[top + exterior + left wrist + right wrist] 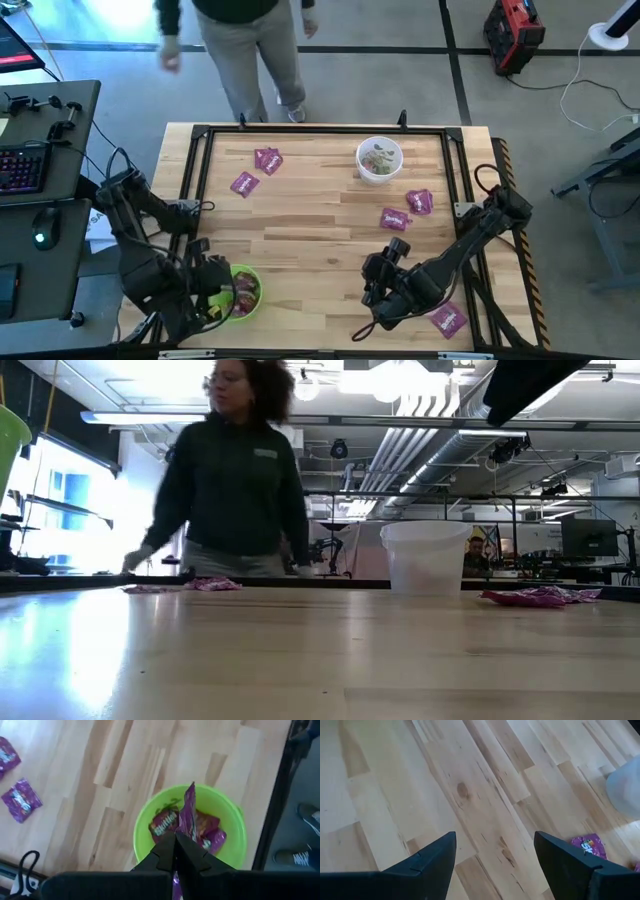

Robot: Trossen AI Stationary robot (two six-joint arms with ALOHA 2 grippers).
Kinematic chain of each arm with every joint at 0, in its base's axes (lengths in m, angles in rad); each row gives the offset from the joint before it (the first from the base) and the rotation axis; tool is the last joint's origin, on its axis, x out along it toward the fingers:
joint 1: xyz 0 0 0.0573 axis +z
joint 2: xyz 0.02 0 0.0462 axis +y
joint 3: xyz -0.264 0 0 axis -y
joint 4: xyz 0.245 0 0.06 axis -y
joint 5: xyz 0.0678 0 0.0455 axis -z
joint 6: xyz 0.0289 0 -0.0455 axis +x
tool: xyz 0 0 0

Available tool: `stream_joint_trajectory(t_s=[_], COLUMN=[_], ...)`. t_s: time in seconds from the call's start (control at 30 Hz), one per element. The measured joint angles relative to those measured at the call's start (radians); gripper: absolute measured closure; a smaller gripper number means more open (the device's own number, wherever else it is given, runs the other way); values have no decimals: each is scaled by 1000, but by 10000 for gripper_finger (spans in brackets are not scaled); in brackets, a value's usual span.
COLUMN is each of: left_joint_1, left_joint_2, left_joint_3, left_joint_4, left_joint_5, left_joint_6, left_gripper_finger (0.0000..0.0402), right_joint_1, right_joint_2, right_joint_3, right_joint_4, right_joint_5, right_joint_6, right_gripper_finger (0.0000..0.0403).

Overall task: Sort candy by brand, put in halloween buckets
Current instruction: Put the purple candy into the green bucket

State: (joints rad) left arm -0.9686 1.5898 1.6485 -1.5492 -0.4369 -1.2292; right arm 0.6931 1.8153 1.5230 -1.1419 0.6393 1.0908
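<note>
Above the green bucket (190,827), left pincer (175,851) pinches a purple packet (187,812) — release squarely over centre; right pincer (495,852) gapes empty nearby.

The room was bright, lit by ceiling lights (420,405) and a blown-out window (70,490) at the left. In the low view the worktop (300,650) carried a pale sheen on its left side, and the person (235,470) behind it was motion-blurred. In the high view, soft shadows lay beside the arms.
</note>
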Motion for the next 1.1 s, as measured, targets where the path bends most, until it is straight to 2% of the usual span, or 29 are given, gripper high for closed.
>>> stream_joint_trajectory(t_s=[0.1,0.2,0.37,0.43,0.7,0.97,1.1], left_joint_1=[-4,-3,6,15,50,66,66], left_joint_2=[0,1,2,2,2,2,2], left_joint_3=[-21,-93,-221,-246,-256,-256,-256], left_joint_4=[15,53,252,293,287,286,281], left_joint_5=[26,91,205,217,211,270,278], left_joint_6=[0,0,48,60,160,207,203], left_gripper_finger=[401,401,401,401,401,400,382], right_joint_1=[-6,-12,-17,-20,-32,-32,-32], right_joint_2=[0,0,0,0,0,0,0], right_joint_3=[0,0,0,0,0,0,0], right_joint_4=[3,4,7,7,11,17,18], right_joint_5=[-3,-5,-25,-37,-47,-53,-54], right_joint_6=[0,1,2,0,7,8,8], right_gripper_finger=[140,140,140,140,140,140,140])
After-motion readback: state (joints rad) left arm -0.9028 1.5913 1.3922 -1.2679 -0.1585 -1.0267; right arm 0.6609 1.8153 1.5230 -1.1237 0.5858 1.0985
